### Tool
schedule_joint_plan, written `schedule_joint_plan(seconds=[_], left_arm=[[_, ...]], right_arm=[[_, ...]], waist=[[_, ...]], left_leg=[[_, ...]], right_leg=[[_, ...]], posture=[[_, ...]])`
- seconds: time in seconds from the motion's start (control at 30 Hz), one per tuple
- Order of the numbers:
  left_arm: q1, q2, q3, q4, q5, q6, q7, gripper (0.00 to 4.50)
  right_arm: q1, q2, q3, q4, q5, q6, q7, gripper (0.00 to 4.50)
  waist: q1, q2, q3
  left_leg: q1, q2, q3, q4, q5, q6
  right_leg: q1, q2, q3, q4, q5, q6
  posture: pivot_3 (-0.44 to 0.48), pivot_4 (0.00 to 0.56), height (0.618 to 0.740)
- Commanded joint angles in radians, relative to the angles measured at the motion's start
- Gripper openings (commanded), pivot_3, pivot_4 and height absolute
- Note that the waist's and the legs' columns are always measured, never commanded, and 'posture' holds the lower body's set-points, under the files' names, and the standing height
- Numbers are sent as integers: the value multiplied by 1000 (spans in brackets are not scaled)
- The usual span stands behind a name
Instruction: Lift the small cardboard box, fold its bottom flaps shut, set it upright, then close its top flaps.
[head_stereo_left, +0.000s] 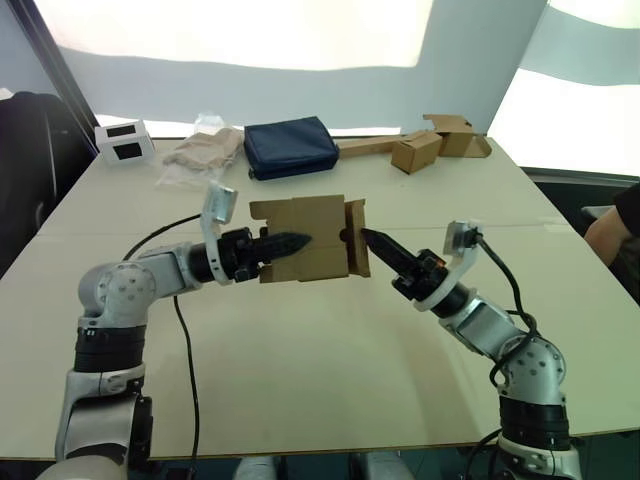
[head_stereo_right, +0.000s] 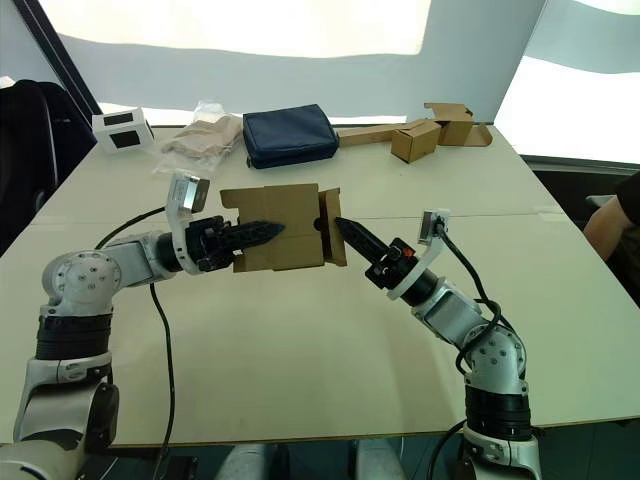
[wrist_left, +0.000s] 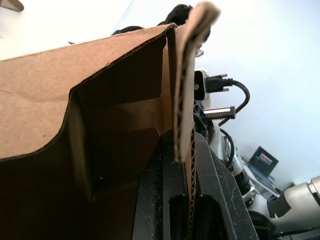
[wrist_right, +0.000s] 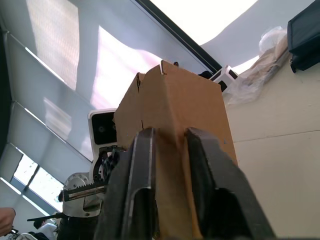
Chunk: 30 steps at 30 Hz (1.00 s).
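Small cardboard box (head_stereo_left: 305, 238) aloft — left end effector (head_stereo_left: 290, 243) clamps its wall, right end effector (head_stereo_left: 372, 240) pinches a flap.

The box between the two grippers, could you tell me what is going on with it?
The robot holds the box in the air above the table. The left gripper is clamped on one wall of it, and the right gripper presses its tips against a flap at the other end, which looks only partly folded.

Held above the table (head_stereo_right: 300, 340), the small cardboard box (head_stereo_right: 280, 240) sits between the left gripper (head_stereo_right: 262, 231), apparently pinching its wall, and the right gripper (head_stereo_right: 345, 230) touching its end flap.
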Motion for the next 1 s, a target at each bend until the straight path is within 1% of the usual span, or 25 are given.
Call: schedule_joint_plan(seconds=[0.03, 0.3, 0.6, 0.63, 0.67, 0.73, 0.77, 1.0], left_arm=[[-12, -1, 17, -35, -23, -7, 4, 0], [-8, -3, 17, -40, -31, -2, 11, 0], [-8, 1, 17, -33, -27, -2, 10, 0], [-9, 1, 18, -33, -27, -2, 10, 0], [-10, 1, 18, -33, -27, -3, 10, 0], [-11, 0, 18, -33, -27, -4, 11, 0], [-11, -1, 18, -32, -27, -4, 11, 0], [-10, -2, 22, -35, -29, -6, 14, 0]], right_arm=[[-18, -14, -1, -21, -18, -15, 2, 114], [-35, -19, 12, -32, -93, -46, 6, 114], [-32, -25, -11, -33, -67, -36, 14, 114], [-30, -26, -10, -33, -66, -34, 15, 615], [-29, -27, -10, -33, -64, -32, 15, 836], [-29, -29, -10, -32, -60, -30, 15, 1516], [-29, -29, -10, -31, -58, -30, 15, 1928], [-29, -26, -9, -28, -50, -32, 17, 1928]], waist=[[0, 0, 0], [0, 0, 0], [0, 0, 0], [0, 0, 0], [0, 0, 0], [0, 0, 0], [0, 0, 0], [0, 0, 0]], left_leg=[[0, 0, 0, 0, 0, 0], [0, 0, 0, 0, 0, 0], [0, 0, 0, 0, 0, 0], [0, 0, 0, 0, 0, 0], [0, 0, 0, 0, 0, 0], [0, 0, 0, 0, 0, 0], [0, 0, 0, 0, 0, 0], [0, 0, 0, 0, 0, 0]], right_leg=[[0, 0, 0, 0, 0, 0], [0, 0, 0, 0, 0, 0], [0, 0, 0, 0, 0, 0], [0, 0, 0, 0, 0, 0], [0, 0, 0, 0, 0, 0], [0, 0, 0, 0, 0, 0], [0, 0, 0, 0, 0, 0], [0, 0, 0, 0, 0, 0]], posture=[[0, 150, 740], [0, 150, 740], [0, 150, 740], [0, 150, 740], [0, 150, 740], [0, 150, 740], [0, 150, 740], [0, 150, 740]])
